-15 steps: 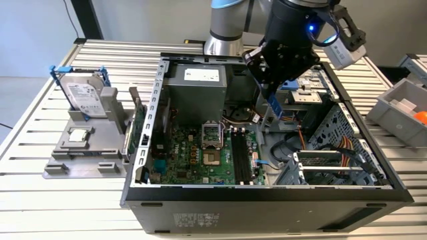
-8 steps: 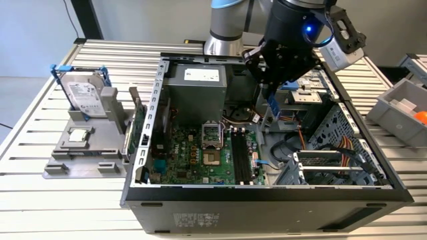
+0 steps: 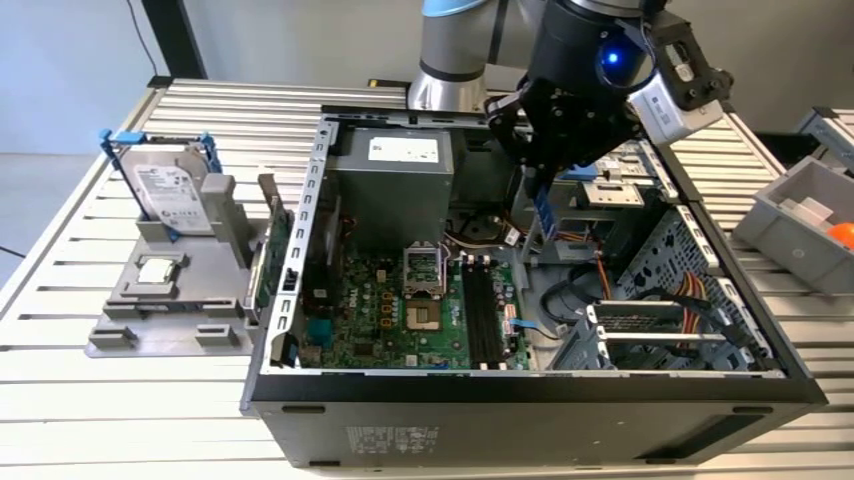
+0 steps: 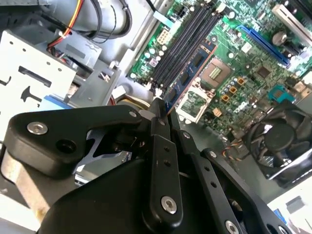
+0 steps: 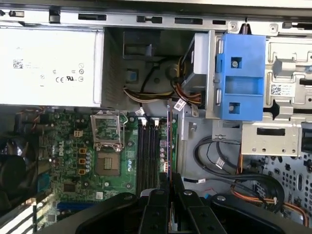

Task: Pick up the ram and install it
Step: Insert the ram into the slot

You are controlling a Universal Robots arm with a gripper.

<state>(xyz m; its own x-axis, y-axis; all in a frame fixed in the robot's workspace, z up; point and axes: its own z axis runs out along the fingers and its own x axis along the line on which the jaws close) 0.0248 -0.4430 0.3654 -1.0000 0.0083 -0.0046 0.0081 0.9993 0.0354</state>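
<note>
A slatted metal work table (image 3: pixel 80 400) carries an open black desktop computer case (image 3: pixel 534 400) lying on its side, its green motherboard (image 3: pixel 387 320) facing up. On the exterior view's left, right beside the case, a grey plastic parts holder (image 3: pixel 167 310) keeps a silver hard drive (image 3: pixel 174 195) upright and a small square silver processor chip (image 3: pixel 158 268) lying flat.

The black two-fingered gripper (image 3: pixel 545 195) hangs over the case interior, fingers (image 5: pixel 155 207) clamped together on the ram (image 3: pixel 547 215) — a long, thin blue memory stick with black chips, held on edge and pointing down toward the board. In the first wrist view the ram (image 5: pixel 169 141) appears as a thin upright line running alongside the row of black memory slots (image 5: pixel 148 156), lined up over their side nearer the drive bay. In the second wrist view the stick (image 4: pixel 187 78) lies just beside those slots (image 4: pixel 183 46); whether it touches one I cannot tell.

Room is tight — the grey power supply box (image 5: pixel 48 66) closes one end, a blue drive-bay bracket (image 5: pixel 241 75) and bundled cables (image 5: pixel 219 161) crowd the far side, and the open processor socket (image 5: pixel 107 146) sits on the slots' other flank
</note>
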